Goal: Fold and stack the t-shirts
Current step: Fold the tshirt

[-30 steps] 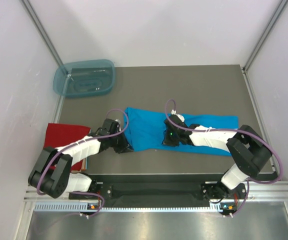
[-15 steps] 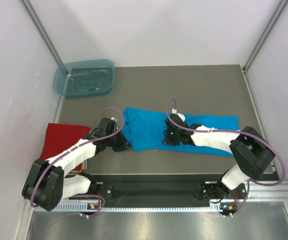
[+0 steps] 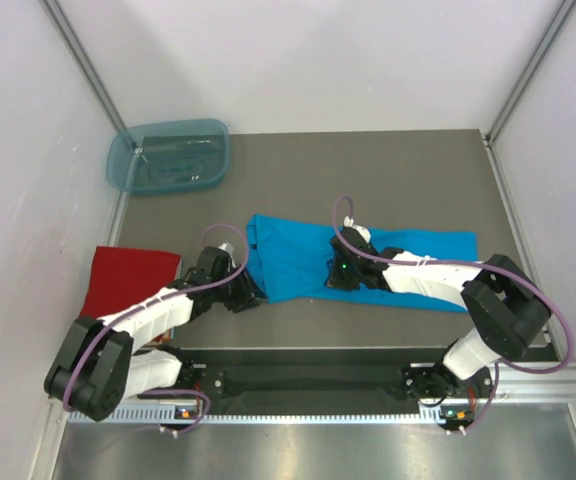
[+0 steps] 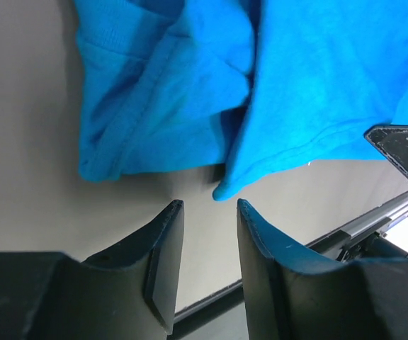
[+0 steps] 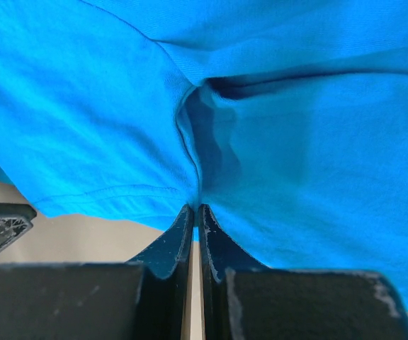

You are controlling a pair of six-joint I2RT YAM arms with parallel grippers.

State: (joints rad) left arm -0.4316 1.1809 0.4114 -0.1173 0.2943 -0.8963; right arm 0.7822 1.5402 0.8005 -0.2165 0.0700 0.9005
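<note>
The turquoise-blue t-shirt [image 3: 298,255] lies as a long folded strip across the middle of the table. My left gripper [image 4: 207,205] is open just short of its near left corner [image 4: 222,190], with nothing between the fingers. In the top view the left gripper [image 3: 252,298] sits at the strip's lower left end. My right gripper [image 5: 195,207] is shut on a pinched fold of the blue cloth [image 5: 317,142] near the strip's front edge. In the top view the right gripper [image 3: 331,283] is at mid-strip. The red t-shirt [image 3: 128,278] lies folded flat at the table's left edge.
A translucent blue-green tub [image 3: 168,157] stands at the back left corner. The grey table [image 3: 388,175] ends in a black front rail [image 3: 308,352]. A black part of the right arm [image 4: 406,152] shows at the right of the left wrist view.
The left gripper has opened and let go of the blue shirt's corner, drawing back slightly toward the front edge. The right gripper has stayed clamped on the cloth.
</note>
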